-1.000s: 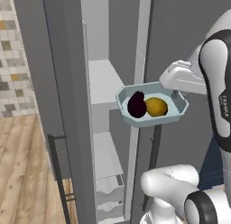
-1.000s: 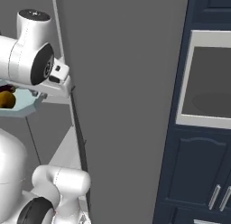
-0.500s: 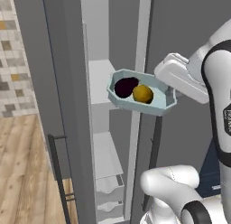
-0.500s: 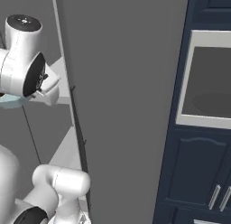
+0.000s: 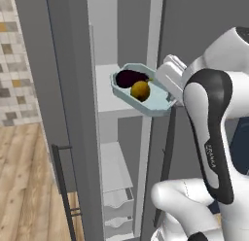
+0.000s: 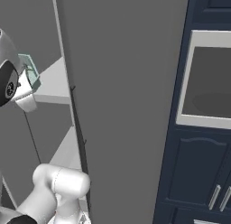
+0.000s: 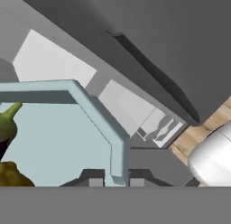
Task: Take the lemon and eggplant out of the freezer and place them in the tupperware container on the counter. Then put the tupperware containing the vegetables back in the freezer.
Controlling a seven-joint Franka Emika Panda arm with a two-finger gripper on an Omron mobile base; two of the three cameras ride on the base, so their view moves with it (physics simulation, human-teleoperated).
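The shallow, translucent pale blue-green plastic tupperware container sits at the mouth of the tall narrow grey freezer, level with a white inner shelf and partly over its front edge; whether its base touches the shelf I cannot tell; in the left base view it lies at about 12 o'clock from the picture's centre, tilted slightly down toward 4 o'clock. Inside it, the small dark purple egg-shaped eggplant lies at the 10 o'clock end and the small round yellow-orange lemon just beside it toward 4 o'clock, the two touching or nearly so. The white arm's gripper reaches in from 3 o'clock; its fingers are clenched on the container's rim, one dark tip on each side of the pale wall in the hand view, where the container's floor spreads to 9 o'clock with the eggplant's green stem and a part of the lemon at the left edge. Below the shelf, lower white shelves and white drawers stand toward 6 o'clock; the open grey freezer door with its long dark vertical handle stands at 9 o'clock, over a wooden floor; in the right base view a corner of the container shows at 9 o'clock, beside navy blue cabinets at 3 o'clock.
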